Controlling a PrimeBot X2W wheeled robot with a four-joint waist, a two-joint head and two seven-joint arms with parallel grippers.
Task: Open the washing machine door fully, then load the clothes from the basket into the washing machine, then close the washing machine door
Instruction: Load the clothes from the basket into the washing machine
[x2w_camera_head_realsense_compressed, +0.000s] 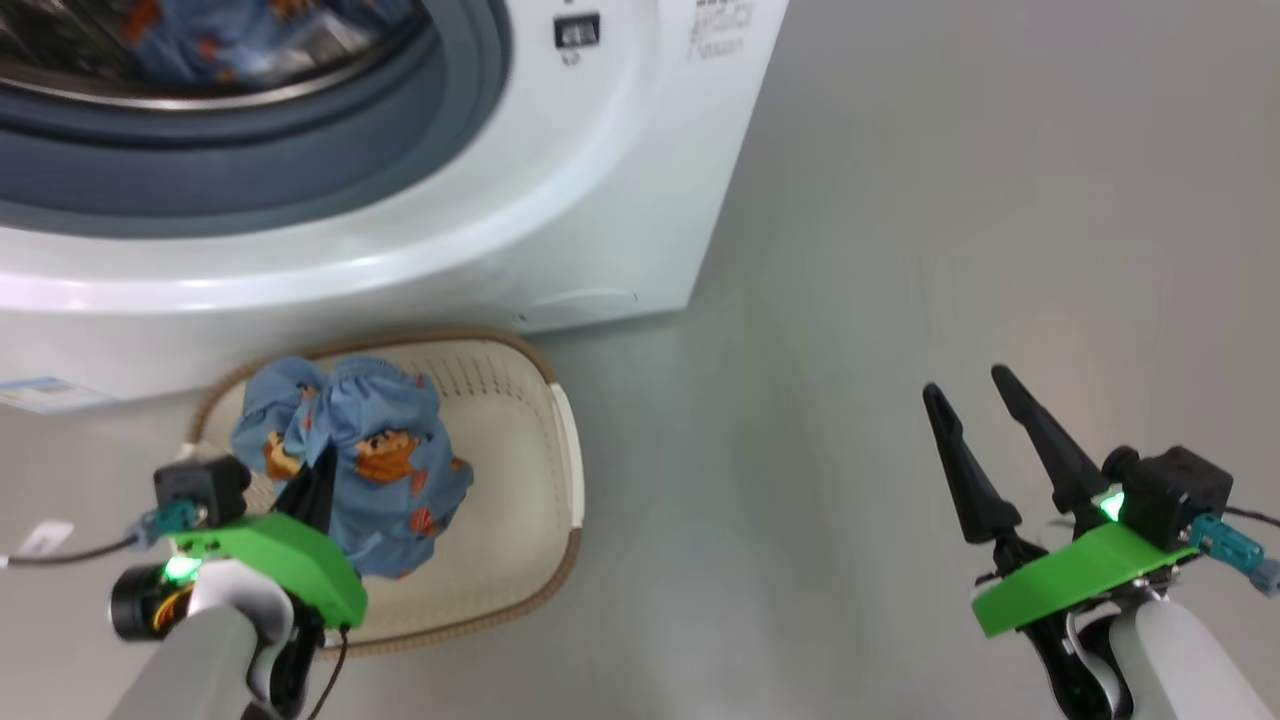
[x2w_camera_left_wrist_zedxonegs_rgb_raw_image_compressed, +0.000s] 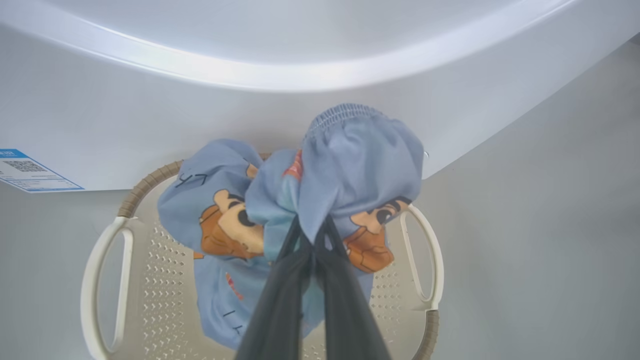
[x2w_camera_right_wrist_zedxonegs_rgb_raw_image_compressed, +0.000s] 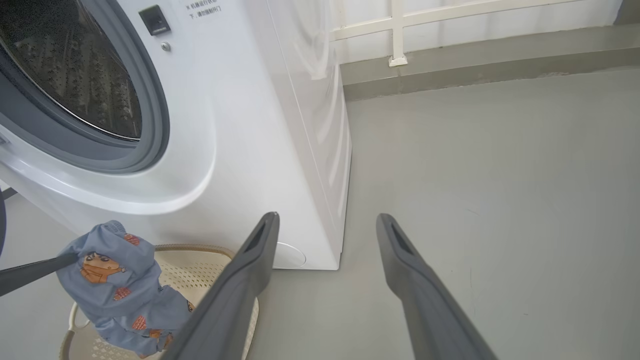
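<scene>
Left claw (x2w_camera_left_wrist_zedxonegs_rgb_raw_image_compressed: 312, 227) pinches the light blue cartoon-printed fabric garment (x2w_camera_left_wrist_zedxonegs_rgb_raw_image_compressed: 360, 155); the cream perforated plastic basket (x2w_camera_left_wrist_zedxonegs_rgb_raw_image_compressed: 102, 280) lies beneath this claw. Right claw (x2w_camera_right_wrist_zedxonegs_rgb_raw_image_compressed: 327, 220) stands spread, holding nothing.

Head downward; wrists toward shared basket (x2w_camera_head_realsense_compressed: 500, 400)

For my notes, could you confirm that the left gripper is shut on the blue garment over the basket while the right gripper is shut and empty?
Not quite: the right gripper is open and empty, as the right wrist view shows. The left gripper is shut on the blue garment over the basket.
</scene>
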